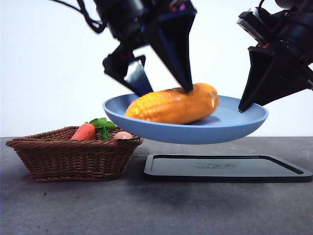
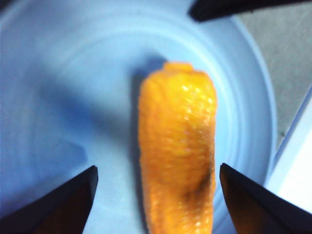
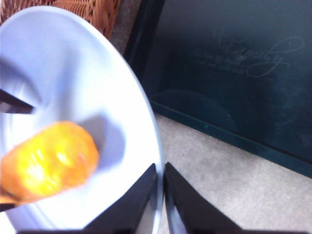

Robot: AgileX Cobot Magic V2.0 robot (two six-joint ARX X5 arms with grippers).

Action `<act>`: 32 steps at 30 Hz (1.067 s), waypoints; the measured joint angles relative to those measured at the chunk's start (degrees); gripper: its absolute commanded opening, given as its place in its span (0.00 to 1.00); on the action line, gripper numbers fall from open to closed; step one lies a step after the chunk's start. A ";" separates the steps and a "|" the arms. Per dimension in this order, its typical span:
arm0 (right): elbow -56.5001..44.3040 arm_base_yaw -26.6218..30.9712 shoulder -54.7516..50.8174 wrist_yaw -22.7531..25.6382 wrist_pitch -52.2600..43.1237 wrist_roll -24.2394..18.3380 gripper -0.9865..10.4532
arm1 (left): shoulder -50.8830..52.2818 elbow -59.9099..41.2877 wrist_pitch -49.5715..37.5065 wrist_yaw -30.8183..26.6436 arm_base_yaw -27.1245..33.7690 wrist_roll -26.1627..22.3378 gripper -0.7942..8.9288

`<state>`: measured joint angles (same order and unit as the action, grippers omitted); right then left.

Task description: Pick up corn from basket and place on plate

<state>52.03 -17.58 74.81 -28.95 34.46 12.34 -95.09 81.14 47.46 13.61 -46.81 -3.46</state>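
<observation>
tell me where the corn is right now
The corn lies on the blue plate, held above the black tray, between the left gripper's open jaws.

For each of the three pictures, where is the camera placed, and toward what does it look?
Front view: low, at table height, facing the round light-blue plate held above the flat black tray; both arms descend from above.
Left wrist view: above the bumpy orange-yellow corn; the left tool open around it.
Right wrist view: beside the plate's rim, right tool shut on it.
All three views share the corn and the plate.

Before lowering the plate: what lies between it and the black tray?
Nothing: the front view shows a bare gap between the plate and the tray.
</observation>
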 measured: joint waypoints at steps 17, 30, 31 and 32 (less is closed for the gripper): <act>0.00 8.50 1.66 -0.04 -1.88 -0.04 0.09 | 0.00 12.26 6.14 0.00 0.02 0.00 0.50; 5.49 17.18 15.54 -0.04 -6.51 -0.55 0.09 | 0.00 12.39 6.51 -0.02 0.02 0.44 0.50; 6.49 17.42 16.94 -0.07 -6.67 -0.55 0.09 | 0.00 12.39 6.54 -0.02 0.02 0.50 0.50; 7.23 17.68 18.05 -0.13 -6.80 -0.55 0.09 | 0.00 12.39 6.54 -0.02 0.02 0.61 0.50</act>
<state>59.27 0.10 92.86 -29.08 27.66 11.79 -95.09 93.54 54.00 13.58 -46.78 -2.85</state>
